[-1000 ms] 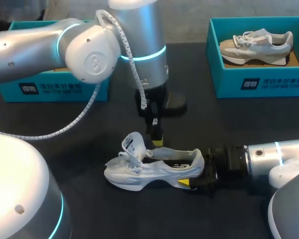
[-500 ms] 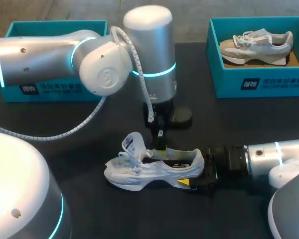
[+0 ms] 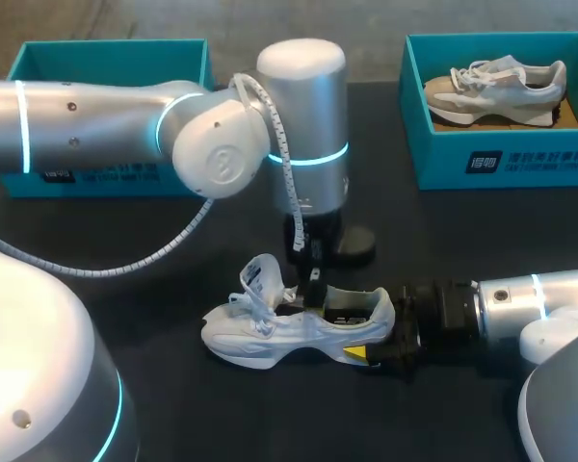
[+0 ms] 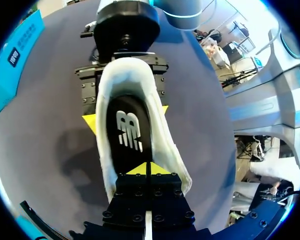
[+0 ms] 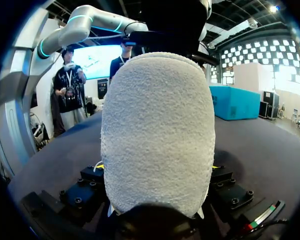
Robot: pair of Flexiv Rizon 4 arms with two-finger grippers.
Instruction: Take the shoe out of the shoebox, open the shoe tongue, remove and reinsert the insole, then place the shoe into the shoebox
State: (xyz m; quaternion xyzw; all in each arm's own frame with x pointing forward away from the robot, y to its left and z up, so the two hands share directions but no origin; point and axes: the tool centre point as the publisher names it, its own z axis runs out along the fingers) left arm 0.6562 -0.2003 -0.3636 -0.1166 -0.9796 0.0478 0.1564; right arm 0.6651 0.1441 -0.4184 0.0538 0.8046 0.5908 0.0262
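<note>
A white shoe [image 3: 270, 332] stands on its sole on the black table, tongue and laces lifted at its toe end. My right gripper [image 3: 374, 352] comes in low from the right and is shut on the shoe's heel [image 5: 157, 130], one yellow fingertip [image 4: 91, 124] on each side. My left gripper [image 3: 313, 277] hangs straight down over the shoe's opening. In the left wrist view my left gripper [image 4: 150, 169] is shut, its yellow tips together just over the black insole [image 4: 127, 135] that lies inside the shoe. I cannot tell whether the tips touch the insole.
A teal shoebox [image 3: 501, 159] at the back right holds a grey and beige shoe [image 3: 491, 87]. Another teal shoebox [image 3: 106, 58] stands at the back left, partly behind my left arm. Bare black table lies in front of the white shoe.
My left arm has moved down, lowering its shut gripper to the shoe's opening. The shoe and my right arm have stayed put.
</note>
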